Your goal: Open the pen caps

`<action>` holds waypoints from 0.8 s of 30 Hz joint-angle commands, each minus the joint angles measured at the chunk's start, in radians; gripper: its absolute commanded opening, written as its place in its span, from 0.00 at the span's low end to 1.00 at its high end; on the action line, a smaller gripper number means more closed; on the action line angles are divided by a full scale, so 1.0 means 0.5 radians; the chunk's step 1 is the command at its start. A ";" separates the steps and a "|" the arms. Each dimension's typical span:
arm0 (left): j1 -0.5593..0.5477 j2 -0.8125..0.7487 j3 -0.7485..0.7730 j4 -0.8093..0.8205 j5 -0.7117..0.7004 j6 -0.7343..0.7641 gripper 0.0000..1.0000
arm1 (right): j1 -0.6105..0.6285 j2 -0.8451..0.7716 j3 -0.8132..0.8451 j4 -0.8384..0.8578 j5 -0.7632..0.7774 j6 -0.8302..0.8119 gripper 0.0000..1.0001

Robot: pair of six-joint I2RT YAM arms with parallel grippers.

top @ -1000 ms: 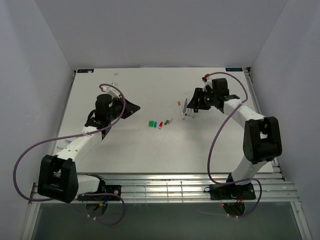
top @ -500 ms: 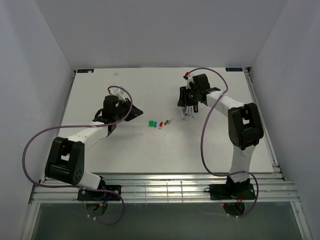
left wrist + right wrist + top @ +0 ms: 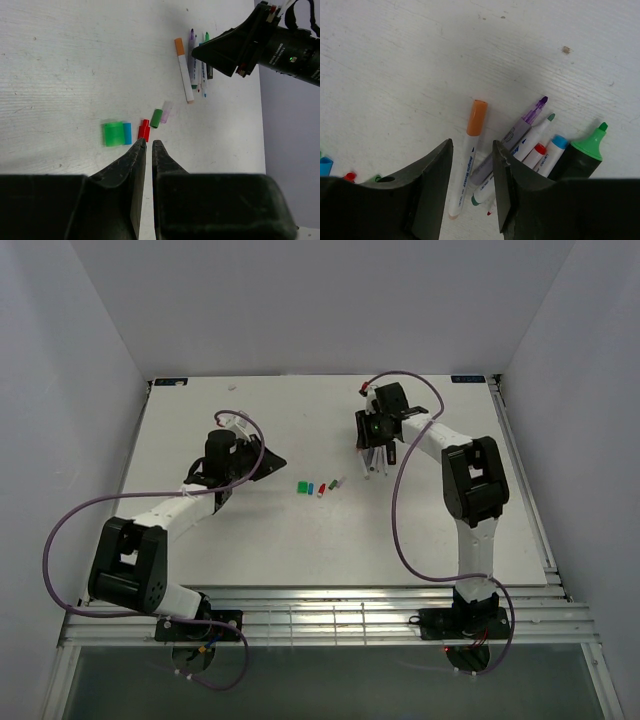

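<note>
Several pens (image 3: pixel 372 462) lie in a bunch right of the table's middle. In the right wrist view I see a white pen (image 3: pixel 465 175) with an orange cap (image 3: pixel 477 117), a purple pen (image 3: pixel 520 131), white pens with green, red and blue ends, and a black marker (image 3: pixel 580 160) with a green tip. My right gripper (image 3: pixel 472 150) is open above them, its jaws either side of the orange-capped pen, holding nothing. Loose caps lie in a row: green (image 3: pixel 113 133), blue (image 3: pixel 127 133), red (image 3: pixel 144 130), dark green (image 3: pixel 156 118), clear (image 3: pixel 166 111). My left gripper (image 3: pixel 147 142) is shut and empty, well above the table, left of the caps.
The cap row (image 3: pixel 320 486) lies between the two grippers in the top view. The left gripper (image 3: pixel 262 462) is left of it and the right gripper (image 3: pixel 372 440) is over the pens. Purple cables loop from both arms. White walls enclose the table.
My right gripper has swung left and back from beside the pens to over them. My left arm shifted slightly right a second ago and has barely moved since.
</note>
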 commanded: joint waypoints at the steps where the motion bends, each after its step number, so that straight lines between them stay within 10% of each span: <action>1: -0.009 -0.100 -0.019 0.066 0.031 -0.008 0.22 | 0.067 0.039 0.040 -0.022 0.068 -0.058 0.43; 16: -0.009 -0.207 -0.114 0.073 0.065 -0.036 0.23 | 0.254 0.073 -0.154 -0.059 0.384 -0.012 0.32; 24: -0.009 -0.229 -0.142 0.067 0.126 -0.073 0.25 | 0.325 0.040 -0.326 0.009 0.427 -0.003 0.08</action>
